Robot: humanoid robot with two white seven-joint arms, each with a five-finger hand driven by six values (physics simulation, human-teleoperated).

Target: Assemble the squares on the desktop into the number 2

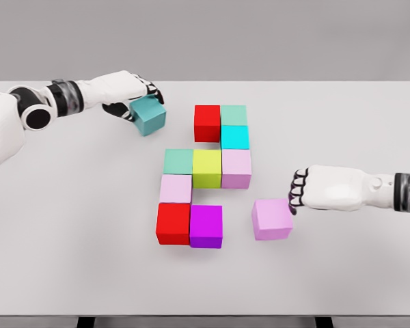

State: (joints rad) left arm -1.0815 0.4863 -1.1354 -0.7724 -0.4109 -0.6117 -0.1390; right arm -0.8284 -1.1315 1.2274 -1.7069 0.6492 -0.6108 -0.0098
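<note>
Upper left: left hand (131,93) curled against the teal cube (149,115), touching its top and left side, grip uncertain. Centre: partial 2 (206,174) of nine cubes on the white surface (68,239). Lower right: right hand (313,188) fisted just beside the pink cube (271,219), holding nothing. Probably light, rigid, smooth-faced blocks; best pinched across opposite flat sides.

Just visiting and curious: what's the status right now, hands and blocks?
Left hand curled on teal cube, far left. Right hand curled beside loose pink cube; grip unclear. Nine cubes form a partial 2. Nothing blocking the gaps.
</note>
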